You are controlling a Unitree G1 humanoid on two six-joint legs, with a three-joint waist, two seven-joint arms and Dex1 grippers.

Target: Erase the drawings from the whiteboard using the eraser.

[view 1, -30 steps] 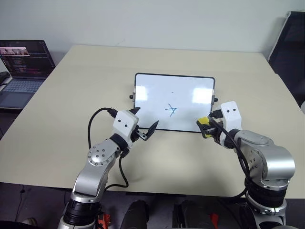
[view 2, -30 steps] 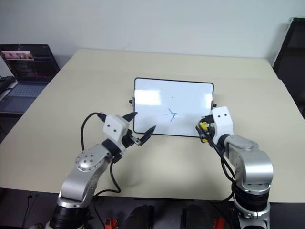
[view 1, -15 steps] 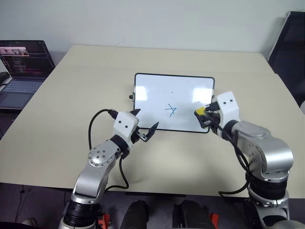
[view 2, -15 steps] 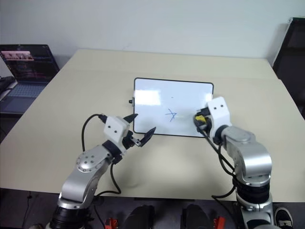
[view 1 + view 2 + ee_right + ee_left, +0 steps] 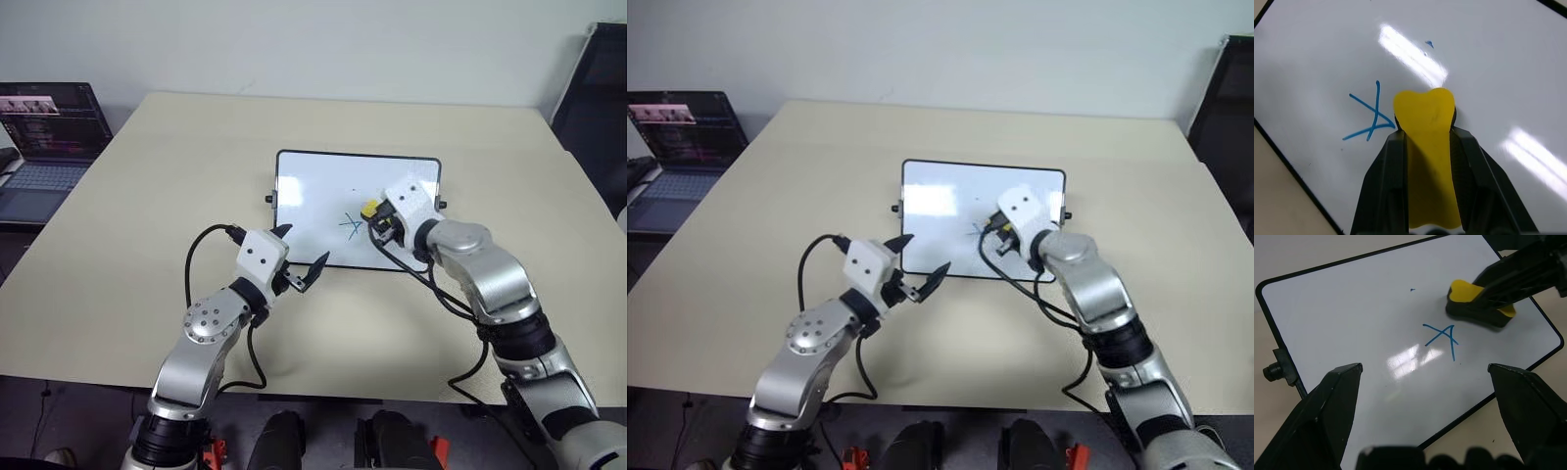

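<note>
An office or lab room: a plain beige table (image 5: 147, 196) against a bare pale wall (image 5: 343, 44), an open laptop (image 5: 44, 132) (screen lit) alongside.

We see the whiteboard (image 5: 323, 201) as a smooth, glossy white sheet, bright glare streaks sliding across it, edged by a thin matt black frame that looks like plastic. The last blue marker drawing (image 5: 1442, 339) sits on it as thin, slightly shiny ink. The eraser (image 5: 1427, 147) looks like matt yellow foam or soft plastic, with a dark underside. The right gripper (image 5: 1425, 122) clamps it between matt black plastic-looking fingers (image 5: 1383, 196); the left gripper (image 5: 302, 257) has the same dull black finish. The table (image 5: 196, 147) reads as smooth, matt beige laminate. The laptop (image 5: 44, 147) has a glossy lit screen.
</note>
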